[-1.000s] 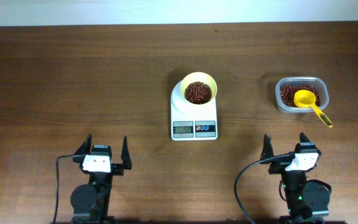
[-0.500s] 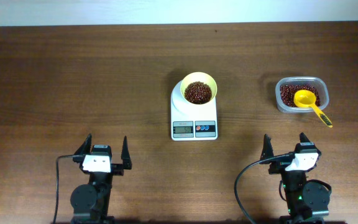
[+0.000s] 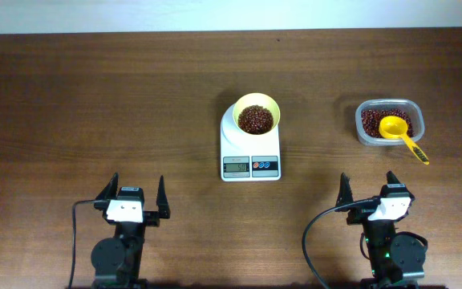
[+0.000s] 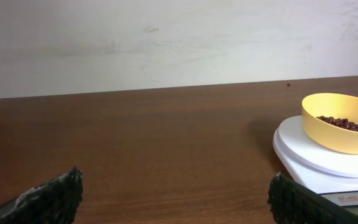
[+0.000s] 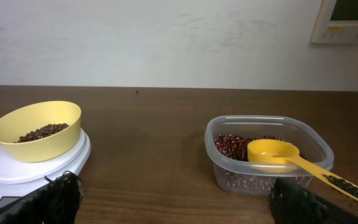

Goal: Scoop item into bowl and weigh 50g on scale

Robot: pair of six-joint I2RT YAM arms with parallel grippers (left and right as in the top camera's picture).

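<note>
A pale-yellow bowl (image 3: 256,117) holding dark reddish-brown beans (image 3: 256,120) stands on the white scale (image 3: 249,156) at the table's middle. It also shows in the left wrist view (image 4: 340,123) and the right wrist view (image 5: 36,130). More beans (image 3: 373,120) lie in a clear tub (image 3: 390,123) at the right. My left gripper (image 3: 135,196) is open and empty near the front edge, well left of the scale. My right gripper (image 3: 370,189) is open and empty near the front edge, in front of the tub (image 5: 268,152).
A yellow long-handled scoop (image 3: 401,136) rests in the tub, bowl up, handle over the tub's front right rim; it shows in the right wrist view (image 5: 291,157). A pale wall runs along the table's far edge.
</note>
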